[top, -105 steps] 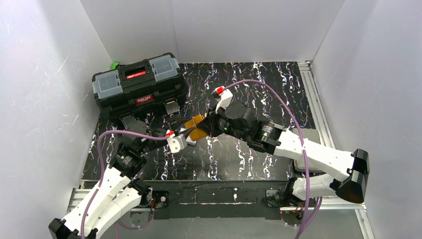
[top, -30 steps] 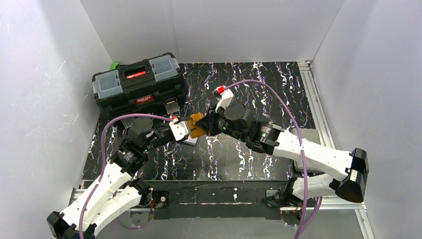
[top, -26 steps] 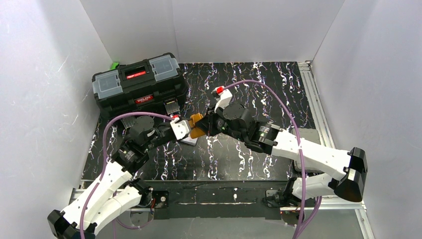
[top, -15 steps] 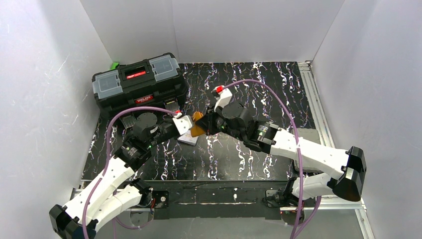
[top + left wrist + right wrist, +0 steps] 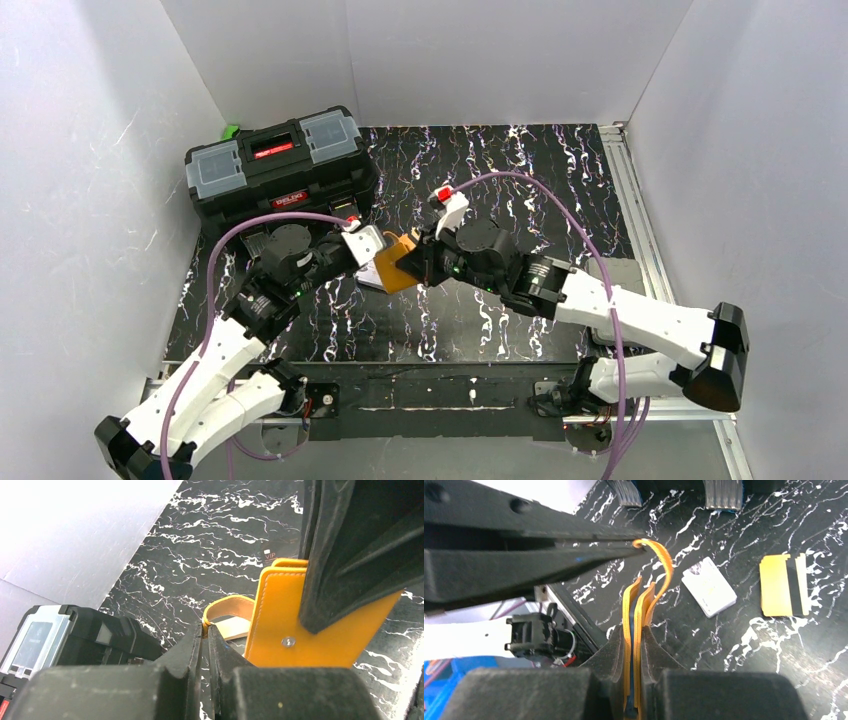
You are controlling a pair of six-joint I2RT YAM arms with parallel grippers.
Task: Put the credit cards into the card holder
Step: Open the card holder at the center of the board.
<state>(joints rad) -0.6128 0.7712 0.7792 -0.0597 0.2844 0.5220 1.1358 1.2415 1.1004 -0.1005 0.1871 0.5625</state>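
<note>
The card holder [image 5: 633, 611], an orange folded wallet, is held up off the table on edge, with my right gripper [image 5: 634, 630] shut on its body. Its snap tab [image 5: 663, 562] curls up to my left gripper [image 5: 205, 627], which is shut on the tab's tip. From above, the card holder [image 5: 393, 270] hangs between the left gripper [image 5: 383, 252] and the right gripper [image 5: 412, 262]. On the table below lie a stack of white credit cards [image 5: 709, 586] and orange credit cards with a dark stripe [image 5: 784, 585]. A black card marked VIP [image 5: 272, 556] lies farther right.
A big black toolbox [image 5: 280, 165] stands at the back left, close behind the left arm, and its latches [image 5: 719, 492] show at the top of the right wrist view. White walls enclose the black marbled table [image 5: 520, 180].
My left gripper has reached in and shut on the card holder's tab. The right gripper has moved a little toward the near edge, and more of the holder's broad face shows from above.
</note>
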